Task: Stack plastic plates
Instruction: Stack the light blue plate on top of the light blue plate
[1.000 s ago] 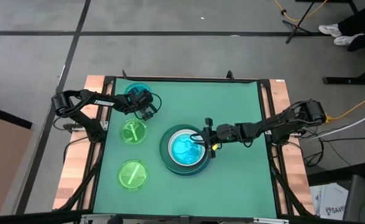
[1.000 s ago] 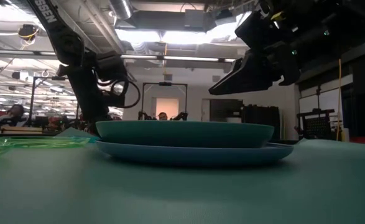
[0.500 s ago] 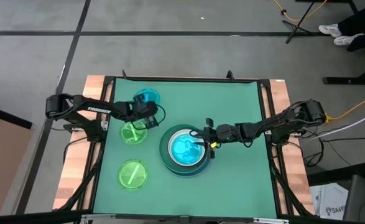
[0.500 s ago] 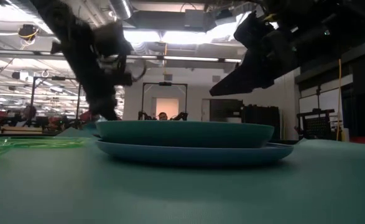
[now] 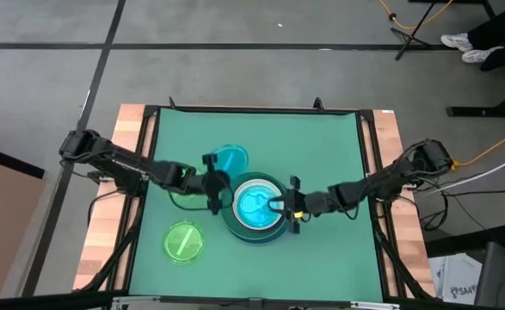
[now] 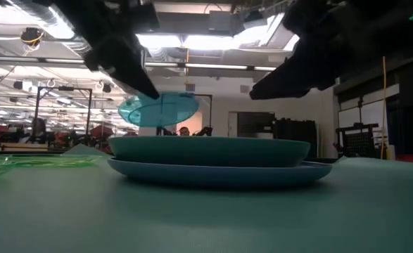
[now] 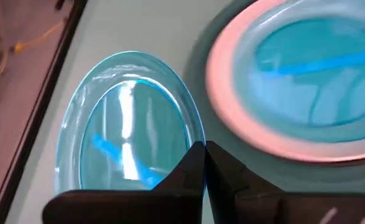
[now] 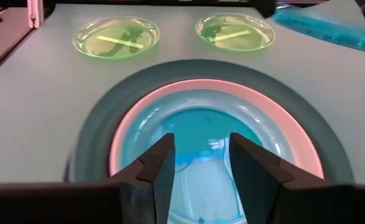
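Note:
A stack [image 5: 256, 207] stands mid-table: a large blue plate [image 6: 220, 172] at the bottom, a dark green one [image 6: 210, 150] on it, then a white plate [image 8: 132, 121] and a small cyan plate [image 8: 201, 130] on top. No black plate shows. My left gripper [image 5: 213, 185], beside the stack's left rim, is shut on a second cyan plate [image 5: 229, 159]. My right gripper [image 5: 286, 205] hangs open over the stack's right rim [image 5: 284, 215]. One lime-green plate [image 5: 183, 241] lies flat near the left; another [image 5: 176, 198] is partly hidden under my left arm. My left gripper pinches the cyan plate's rim [image 7: 191, 144] between its two fingers, coming from the table's left side and slanting down. The plate [image 6: 158, 109] is lifted clear, almost level and a little tilted, above the stack's left edge.
The green mat [image 5: 338, 146] has bare room along the far side and right of the stack. Black frame rails [image 5: 368, 155] and wooden strips [image 5: 106, 241] border it. Both lime-green plates [image 8: 115, 36] [image 8: 235, 31] lie left of the stack.
My left gripper has carried the cyan plate from the table's far left toward the stack, to the right and nearer, and the plate now shows lifted above the stack's left edge. My right gripper has shifted a little toward the near edge and stays open.

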Tool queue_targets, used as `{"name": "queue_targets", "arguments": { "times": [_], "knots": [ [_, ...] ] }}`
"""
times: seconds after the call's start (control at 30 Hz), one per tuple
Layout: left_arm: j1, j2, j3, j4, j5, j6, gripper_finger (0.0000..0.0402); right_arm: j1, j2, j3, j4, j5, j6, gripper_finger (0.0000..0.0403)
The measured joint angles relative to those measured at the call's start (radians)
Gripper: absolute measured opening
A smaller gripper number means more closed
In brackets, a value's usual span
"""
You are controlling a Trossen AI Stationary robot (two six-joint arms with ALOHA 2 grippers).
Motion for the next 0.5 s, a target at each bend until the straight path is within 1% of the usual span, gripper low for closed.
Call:
{"name": "queue_targets", "arguments": {
  "times": [0.13, 0.27, 0.4, 0.5],
  "knots": [
    [-0.078, 0.032, 0.028, 0.002, 0.007, -0.024, 0.0, 0.058, 0.0, 0.0, 0.0, 0.062, 0.04, 0.0143],
    [-0.143, 0.091, 0.066, 0.038, 0.01, -0.033, 0.0, 0.12, 0.0, 0.0, -0.003, 0.118, 0.087, 0.0143],
    [-0.194, 0.181, 0.148, 0.059, 0.01, -0.033, 0.0, 0.195, 0.0, 0.0, -0.01, 0.196, 0.144, 0.0143],
    [-0.215, 0.262, 0.214, 0.056, 0.037, -0.025, 0.0, 0.25, 0.01, 0.0, -0.004, 0.255, 0.2, 0.0143]
  ]
}}
